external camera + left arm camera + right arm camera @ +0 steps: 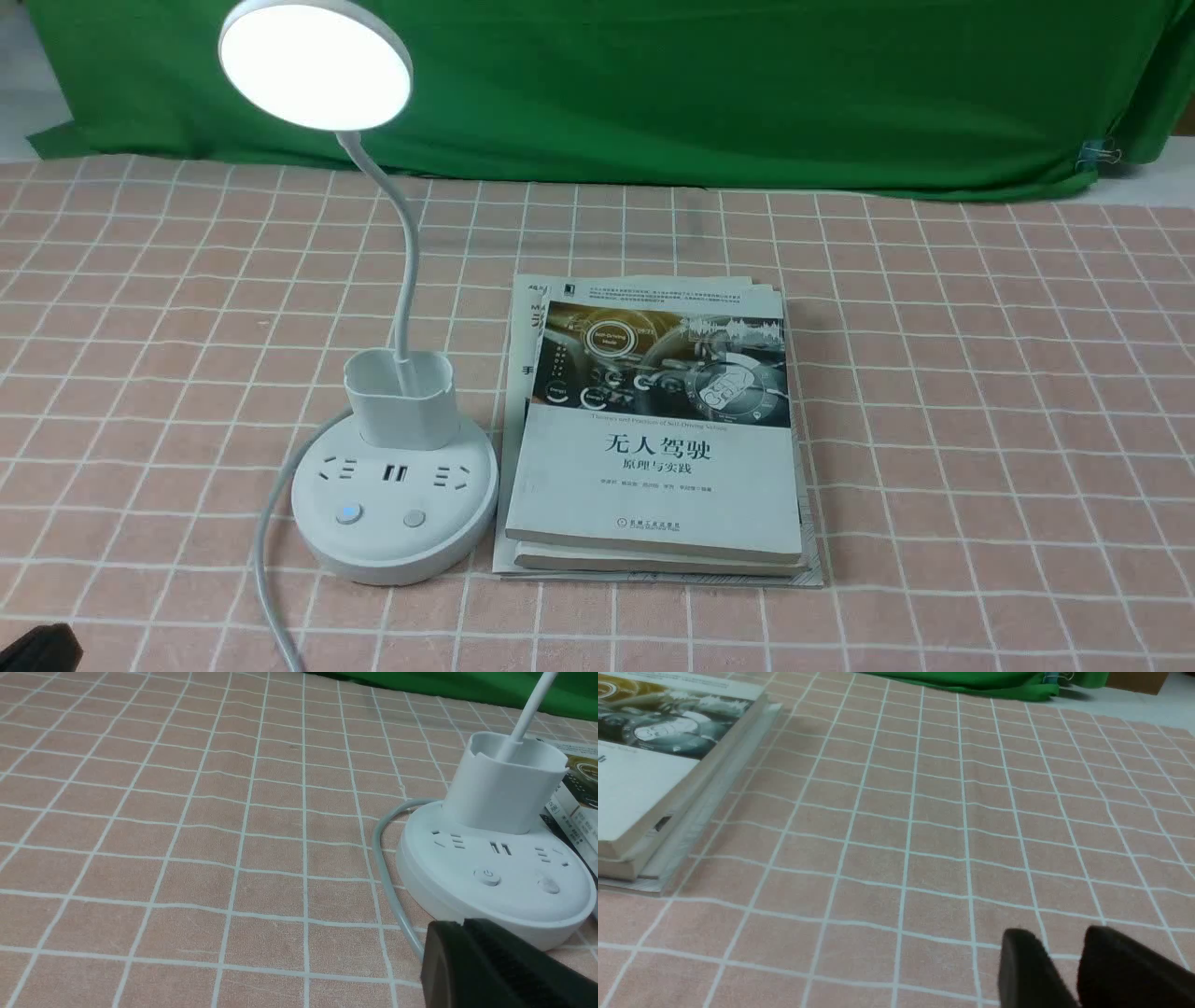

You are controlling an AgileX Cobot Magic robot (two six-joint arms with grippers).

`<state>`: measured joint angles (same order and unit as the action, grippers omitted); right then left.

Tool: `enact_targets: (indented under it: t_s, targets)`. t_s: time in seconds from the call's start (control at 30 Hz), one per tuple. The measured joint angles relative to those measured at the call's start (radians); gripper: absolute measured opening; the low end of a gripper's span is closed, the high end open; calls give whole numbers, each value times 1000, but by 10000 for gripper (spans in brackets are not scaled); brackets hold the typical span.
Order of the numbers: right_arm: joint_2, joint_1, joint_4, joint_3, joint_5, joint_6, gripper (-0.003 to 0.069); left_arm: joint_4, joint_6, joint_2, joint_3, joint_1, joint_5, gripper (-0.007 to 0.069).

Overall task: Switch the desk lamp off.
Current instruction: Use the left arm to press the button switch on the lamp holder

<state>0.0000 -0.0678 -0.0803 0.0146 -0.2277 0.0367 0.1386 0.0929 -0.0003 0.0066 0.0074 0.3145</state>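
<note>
Lamp (317,65) is lit, so my left gripper (462,926) is closed near it, probably for button-poking, while my right gripper (1059,935) sits slightly open.

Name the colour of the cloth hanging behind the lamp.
The cloth is green; it shows best in the front view.

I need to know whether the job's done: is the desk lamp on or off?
On: its disc head glows bright white in the front view.
</note>
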Motion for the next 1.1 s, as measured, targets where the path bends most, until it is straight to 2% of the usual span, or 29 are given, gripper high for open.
enact_targets:
  t_s: [0.7, 0.8, 0.97, 1.1]
  targets:
    - [0, 0, 0, 0, 0, 0, 240, 0, 0, 0, 0, 0, -1, 6]
    - [0, 0, 0, 0, 0, 0, 240, -7, -5, 0, 0, 0, -71, 6]
    - [0, 0, 0, 0, 0, 0, 240, 237, -209, 0, 0, 0, -273, 6]
    - [0, 0, 0, 0, 0, 0, 240, 313, -288, 0, 0, 0, -366, 6]
